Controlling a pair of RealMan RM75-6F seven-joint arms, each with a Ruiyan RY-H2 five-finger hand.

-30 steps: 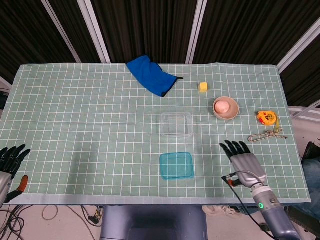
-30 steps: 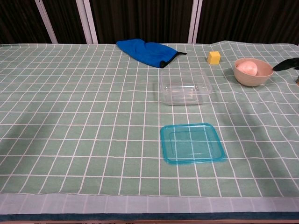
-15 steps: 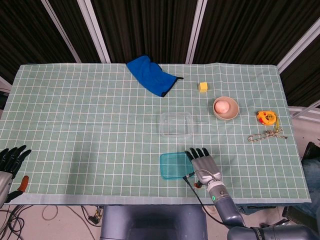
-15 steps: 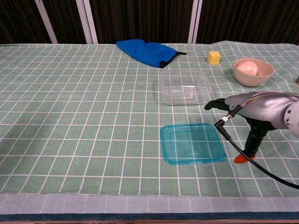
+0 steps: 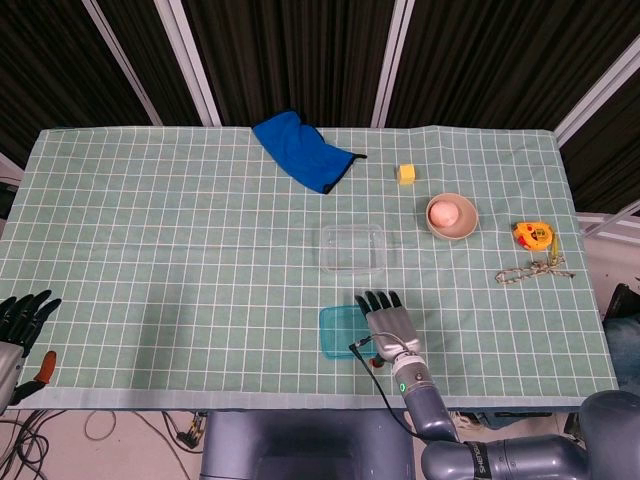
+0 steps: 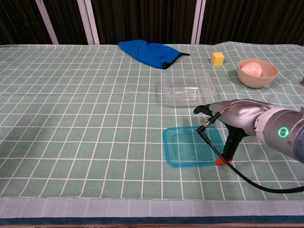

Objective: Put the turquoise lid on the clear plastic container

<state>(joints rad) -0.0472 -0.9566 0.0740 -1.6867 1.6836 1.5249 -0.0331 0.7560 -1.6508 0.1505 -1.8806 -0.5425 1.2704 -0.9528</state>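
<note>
Green checked cloth [image 5: 180, 250]: my right hand [image 5: 385, 322] hovers over the lid [image 5: 340, 331], fingers apart, holding nothing; container [image 5: 352, 249] sits just beyond; left hand [image 5: 20, 318] open, idle

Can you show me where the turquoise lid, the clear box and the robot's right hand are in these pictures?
turquoise lid [image 6: 183, 148]: chest view, on its flat middle panel.
clear box [image 6: 186, 88]: chest view, on its see-through floor.
right hand [image 5: 386, 320]: head view, on the grey back of the hand, over the lid's right side.

Bare cloth (no obstacles) between lid [image 6: 190, 146] and container [image 6: 188, 88]
</note>
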